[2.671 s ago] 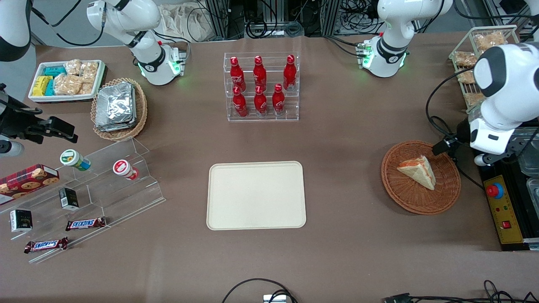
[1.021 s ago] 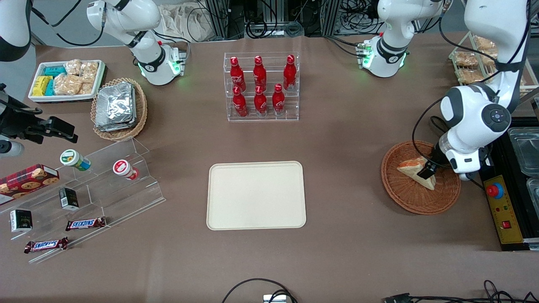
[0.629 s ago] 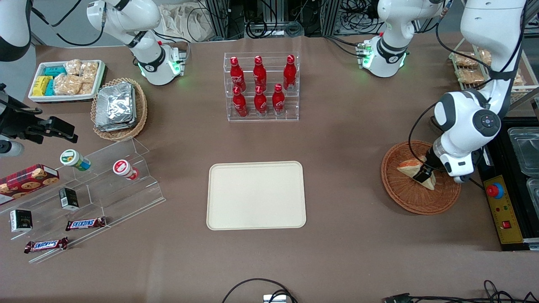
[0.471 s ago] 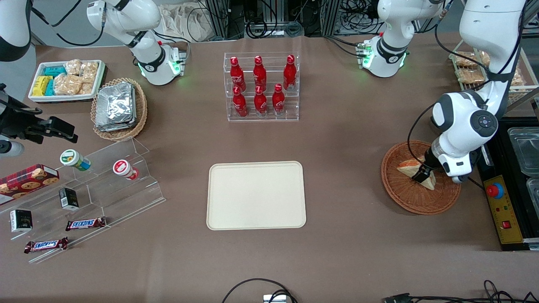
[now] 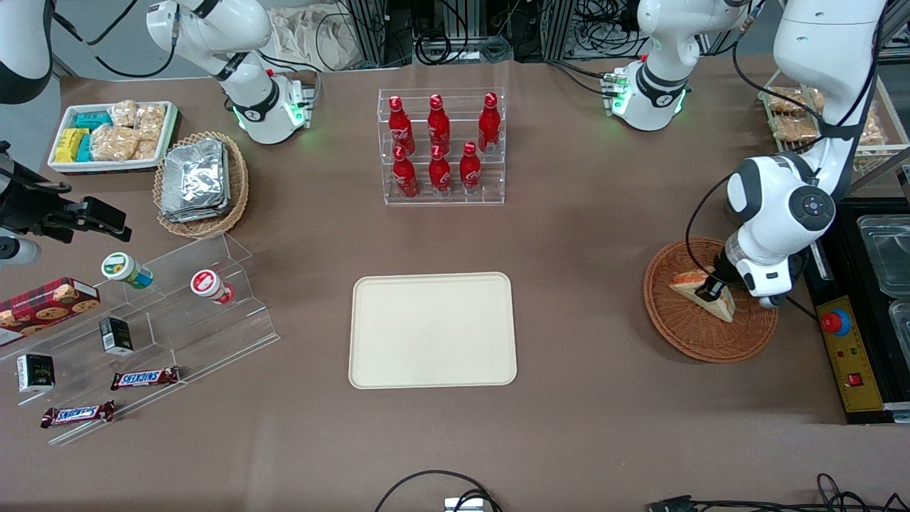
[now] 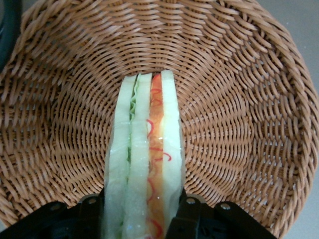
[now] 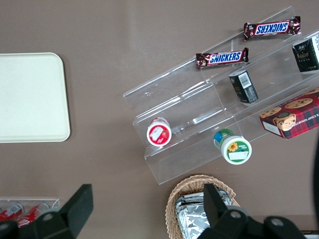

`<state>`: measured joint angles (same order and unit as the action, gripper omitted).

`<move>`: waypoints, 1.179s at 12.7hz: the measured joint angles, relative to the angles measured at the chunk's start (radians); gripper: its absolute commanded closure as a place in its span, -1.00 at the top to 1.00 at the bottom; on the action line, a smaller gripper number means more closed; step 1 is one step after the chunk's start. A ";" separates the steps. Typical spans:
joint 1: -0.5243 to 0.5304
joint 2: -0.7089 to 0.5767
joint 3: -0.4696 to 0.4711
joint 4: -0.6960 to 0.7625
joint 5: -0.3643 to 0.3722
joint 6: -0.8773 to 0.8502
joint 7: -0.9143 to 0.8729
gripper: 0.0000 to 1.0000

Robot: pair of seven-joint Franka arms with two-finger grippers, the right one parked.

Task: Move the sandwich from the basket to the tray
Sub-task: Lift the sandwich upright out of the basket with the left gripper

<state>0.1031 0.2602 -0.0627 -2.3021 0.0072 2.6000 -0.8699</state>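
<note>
The pincer (image 6: 142, 215), spread astride the sandwich (image 6: 143, 164) lying in the basket (image 6: 239, 114), has not pinched or lifted it yet; the tray (image 5: 432, 330) well aside awaits it.

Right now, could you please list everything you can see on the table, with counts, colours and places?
sandwich: one, white with orange and green filling, in the basket.
basket: one, brown wicker, toward the working arm's end.
tray: one, cream, mid-table, nothing on it.
bottles: six, red, in a clear rack farther from the camera than the tray.
foil packs: silver stack in a paler wicker basket, toward the parked arm's end.
white tub: one, holding beige, teal and yellow packs.
Snickers bars: two, brown, on the clear stepped stand.
cookie box: one, red plaid.
hand: fingers either side of the sandwich, down in the basket.
</note>
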 measured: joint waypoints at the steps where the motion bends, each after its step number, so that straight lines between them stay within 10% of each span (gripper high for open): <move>1: -0.002 -0.002 0.000 0.000 0.002 -0.008 0.032 -0.17; 15: -0.019 -0.189 -0.099 0.187 0.002 -0.374 0.722 -0.20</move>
<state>0.0838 0.0712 -0.1613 -2.1155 0.0095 2.2257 -0.1476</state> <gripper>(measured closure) 0.595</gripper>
